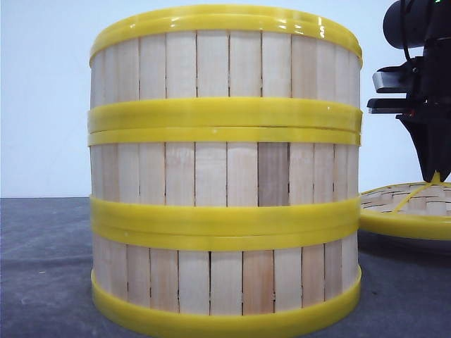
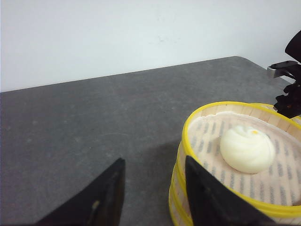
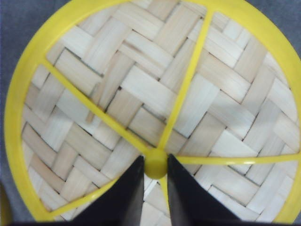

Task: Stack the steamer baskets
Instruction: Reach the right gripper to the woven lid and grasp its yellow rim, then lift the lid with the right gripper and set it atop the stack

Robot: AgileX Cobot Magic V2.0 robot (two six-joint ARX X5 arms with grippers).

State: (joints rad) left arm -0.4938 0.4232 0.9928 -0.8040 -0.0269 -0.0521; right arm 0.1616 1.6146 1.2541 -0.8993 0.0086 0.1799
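Three steamer baskets stand stacked close to the front camera: top, middle, bottom. The top basket's rim shows in the left wrist view, with a white bun on its liner. My left gripper is open and empty, level with the stack's upper wall just beside it. It is out of the front view. My right gripper points down to the right of the stack. Its fingers are shut on the yellow knob of the woven lid.
The woven lid lies on the dark grey table right of the stack, near its wall. A white wall runs behind the table. The right arm shows beyond the top basket in the left wrist view.
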